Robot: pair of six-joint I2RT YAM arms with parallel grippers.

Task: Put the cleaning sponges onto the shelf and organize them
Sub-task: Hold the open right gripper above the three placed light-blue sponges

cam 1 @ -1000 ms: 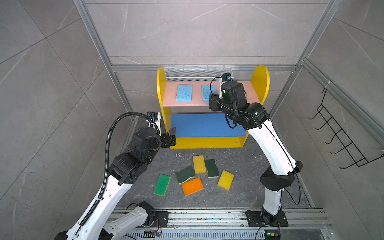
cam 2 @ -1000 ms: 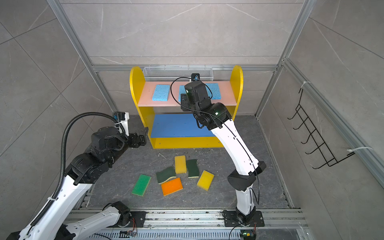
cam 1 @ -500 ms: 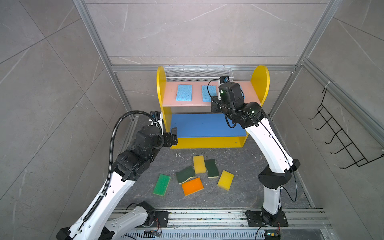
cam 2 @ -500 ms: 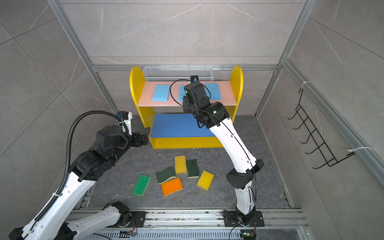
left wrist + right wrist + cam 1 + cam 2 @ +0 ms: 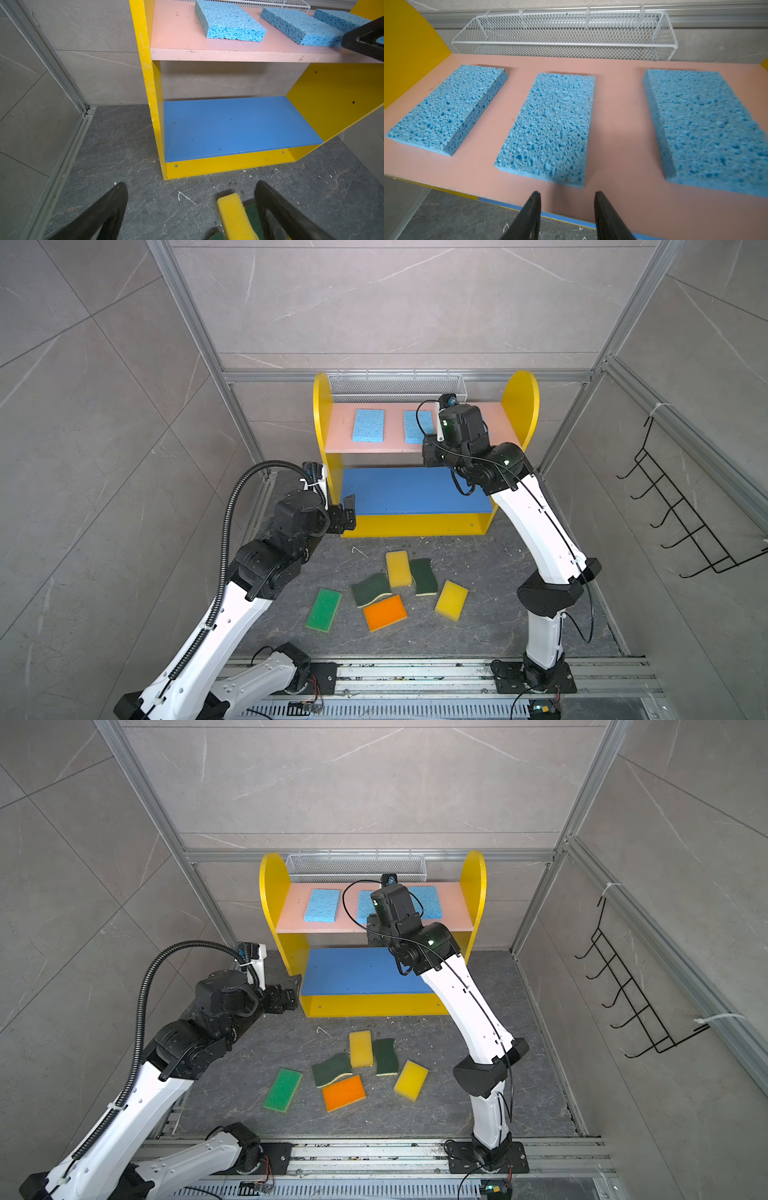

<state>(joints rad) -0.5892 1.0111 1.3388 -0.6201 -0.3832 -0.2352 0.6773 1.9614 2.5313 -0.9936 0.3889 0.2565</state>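
Note:
The shelf (image 5: 519,406) stands at the back. Three light blue cleaning sponges (image 5: 448,108) (image 5: 550,128) (image 5: 704,128) lie side by side on its pink board (image 5: 623,124). My right gripper (image 5: 566,195) hovers over that board's front edge, open and holding nothing. On the floor lie a bright green sponge (image 5: 323,609), an orange one (image 5: 385,612), two yellow ones (image 5: 398,568) (image 5: 451,600) and two dark green ones (image 5: 371,588) (image 5: 424,576). My left gripper (image 5: 191,185) hangs wide open by the shelf's lower left front, above the floor, near a yellow sponge (image 5: 234,216).
A wire-mesh basket (image 5: 564,33) is fixed to the wall behind the shelf. A black hook rack (image 5: 681,522) hangs on the right wall. Metal frame posts (image 5: 199,348) flank the shelf. The blue middle board (image 5: 228,124) carries nothing.
My right wrist has dipped slightly at the pink board's front and its jaws have narrowed. The left arm has edged a little toward the shelf. The sponges have not moved.

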